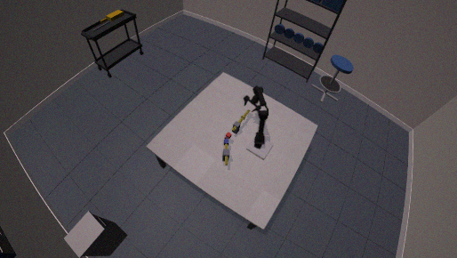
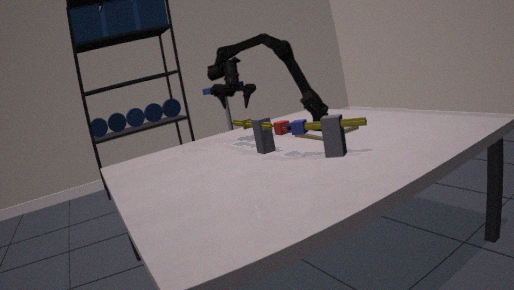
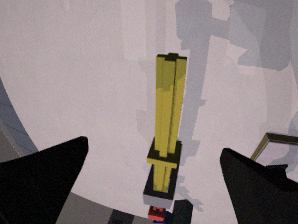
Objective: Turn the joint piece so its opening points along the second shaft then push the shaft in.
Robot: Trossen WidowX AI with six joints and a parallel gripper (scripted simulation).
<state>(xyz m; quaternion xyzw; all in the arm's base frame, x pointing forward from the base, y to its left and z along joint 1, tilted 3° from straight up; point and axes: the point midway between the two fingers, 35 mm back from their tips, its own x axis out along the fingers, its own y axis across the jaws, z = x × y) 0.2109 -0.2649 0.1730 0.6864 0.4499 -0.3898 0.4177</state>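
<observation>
Gripper [image 1: 250, 105] [image 2: 236, 106] [image 3: 156, 151] spread, empty, above the worktop's [image 1: 196, 178] [image 2: 225, 200] [image 3: 100, 100] far edge; step judged: pushing the second shaft [image 1: 244, 116] [image 2: 242, 123] [image 3: 164, 105]; next, descend and engage it.

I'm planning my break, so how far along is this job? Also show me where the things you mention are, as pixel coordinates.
Done, it seems: the red square joint piece [image 1: 228, 134] [image 2: 281, 127] [image 3: 157, 213] faces roughly along the yellow ribbed shaft [image 1: 244, 116] [image 2: 244, 123] [image 3: 167, 100] and is released. In hand: nothing; the open claw [image 1: 250, 107] [image 2: 235, 107] [image 3: 156, 151] hovers above that shaft. Left: push it home, as a gap before the red piece appears to remain, then withdraw.
</observation>
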